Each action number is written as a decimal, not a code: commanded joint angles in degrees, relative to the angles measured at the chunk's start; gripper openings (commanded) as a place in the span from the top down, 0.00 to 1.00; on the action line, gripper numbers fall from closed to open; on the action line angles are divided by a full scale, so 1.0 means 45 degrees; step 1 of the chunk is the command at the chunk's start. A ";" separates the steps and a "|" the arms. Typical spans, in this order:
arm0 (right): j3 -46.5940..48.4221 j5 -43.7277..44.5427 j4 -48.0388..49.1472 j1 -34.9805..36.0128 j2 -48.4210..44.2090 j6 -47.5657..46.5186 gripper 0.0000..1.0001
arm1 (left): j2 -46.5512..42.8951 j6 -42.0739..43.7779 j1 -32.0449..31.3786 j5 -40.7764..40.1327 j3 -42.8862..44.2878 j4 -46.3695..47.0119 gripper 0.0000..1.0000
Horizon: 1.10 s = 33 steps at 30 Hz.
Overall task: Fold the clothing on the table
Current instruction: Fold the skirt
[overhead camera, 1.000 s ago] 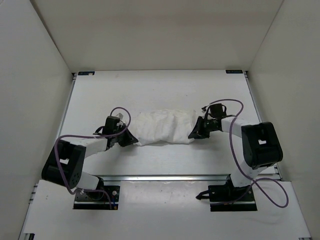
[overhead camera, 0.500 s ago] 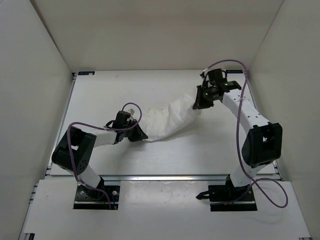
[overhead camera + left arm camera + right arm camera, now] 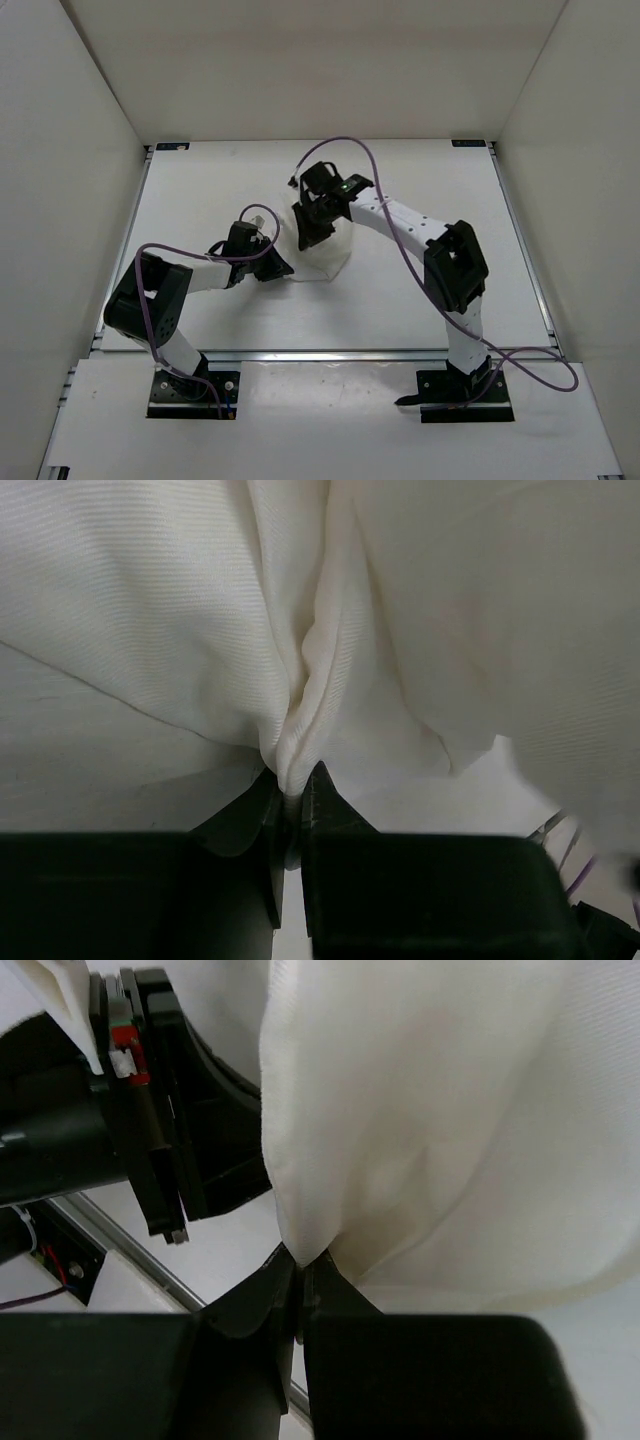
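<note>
Right at the tips of your left gripper (image 3: 292, 802), the jaws are pinched down on a bunched ridge of the clothing (image 3: 430, 610). So that one's clamped on fabric, with nothing but cloth between the tips. From there the white material fans out away from the gripper in soft creases.

Same deal on your right gripper (image 3: 298, 1282): the jaws are squeezed together on a folded edge, and the cloth spreads off them in one big smooth drape. Just beside that drape you can see the black housing (image 3: 150, 1100) of your left arm, so the two wrists are really close.

From the top camera, both grippers sit a bit left of the middle of the table (image 3: 200, 190). The left one is low at the cloth's near-left end. The right one is just behind it, its arm reaching in across from the right side. The clothing is a small gathered patch between them and a little to their right, partly hidden under the right wrist. A purple cable (image 3: 340, 142) loops up over that arm.
</note>
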 commanded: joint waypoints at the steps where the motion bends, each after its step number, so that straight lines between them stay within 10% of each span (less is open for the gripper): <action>1: 0.0448 -0.0700 0.0516 0.0489 0.0492 0.0433 1.00 | -0.0143 0.0017 0.0177 -0.0197 -0.0404 0.0192 1.00; 6: 0.0643 -0.1793 0.0652 0.0978 0.1526 0.0686 1.00 | -0.0260 -0.0119 0.0352 -0.0118 -0.0658 0.0387 1.00; 12: 0.0958 -0.2185 0.0690 0.1057 0.1315 0.0549 1.00 | -0.0532 -0.0296 0.0586 0.0330 -0.1049 0.0719 0.76; 17: 0.1171 -0.3513 0.0829 0.0938 0.0866 0.0318 0.61 | -0.1177 -0.0432 0.0900 0.1053 -0.1264 0.0661 0.49; 24: 0.0160 -0.3317 0.2093 0.0512 -0.2041 0.0528 0.45 | -0.3477 -0.1291 0.1524 0.1796 -0.2084 0.0486 0.41; 28: -0.2048 -0.4040 0.3931 -0.0486 -0.3741 0.1368 0.57 | -0.5662 -0.1157 0.1894 0.1952 -0.2240 -0.1211 0.38; 33: -0.5073 -0.5385 0.7265 -0.1462 -0.3727 0.2519 1.00 | -0.9357 -0.0940 0.2657 0.1174 -0.2475 -0.4215 0.37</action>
